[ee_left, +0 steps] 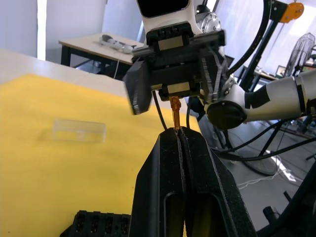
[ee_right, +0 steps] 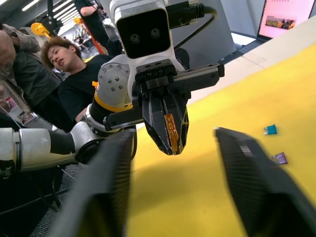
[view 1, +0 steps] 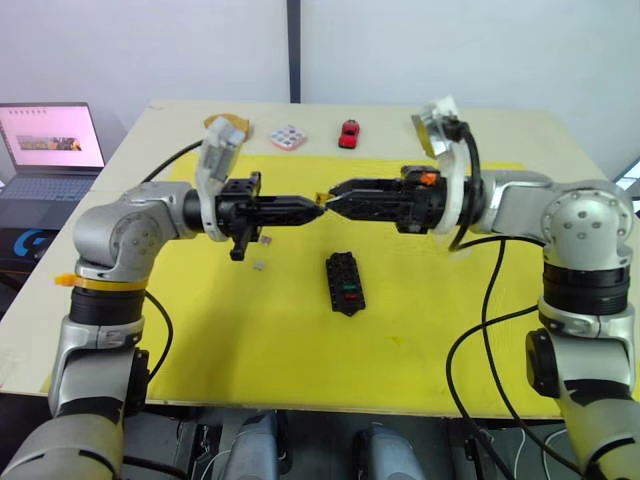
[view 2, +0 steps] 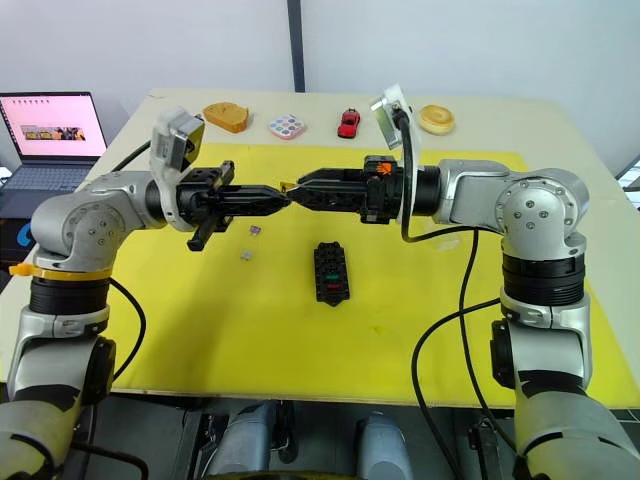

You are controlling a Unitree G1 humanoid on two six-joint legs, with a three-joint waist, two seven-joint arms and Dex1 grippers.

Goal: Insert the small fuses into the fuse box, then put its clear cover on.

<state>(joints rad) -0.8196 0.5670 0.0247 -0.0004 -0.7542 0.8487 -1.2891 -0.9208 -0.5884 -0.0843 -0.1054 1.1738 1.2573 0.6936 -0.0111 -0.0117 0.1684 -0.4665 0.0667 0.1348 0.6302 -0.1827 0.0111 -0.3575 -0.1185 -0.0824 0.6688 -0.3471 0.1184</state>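
Above the yellow mat (view 1: pixel 250 330) my two grippers meet tip to tip. The left gripper (view 1: pixel 316 208) is shut on an amber fuse (ee_right: pixel 171 131), which sticks out past its fingertips. My right gripper (view 1: pixel 335 199) is open, one finger on each side of that fuse. The black fuse box (view 1: pixel 344 282) lies on the mat below them, with a red and a green fuse in its slots. A purple fuse (view 1: pixel 267 240) and a grey one (view 1: pixel 259 264) lie loose under the left gripper; a teal fuse (ee_right: pixel 270 129) lies nearby. The clear cover (ee_left: pixel 79 131) rests flat on the mat.
At the table's far edge are a red toy car (view 1: pixel 348 133), a white tile with coloured dots (view 1: pixel 288 137), a yellow block (view 1: pixel 228 126) and a tan ring (view 2: pixel 436 118). An open laptop (view 1: pixel 50 150) stands at the far left. People (ee_right: pixel 74 74) sit beyond my left arm.
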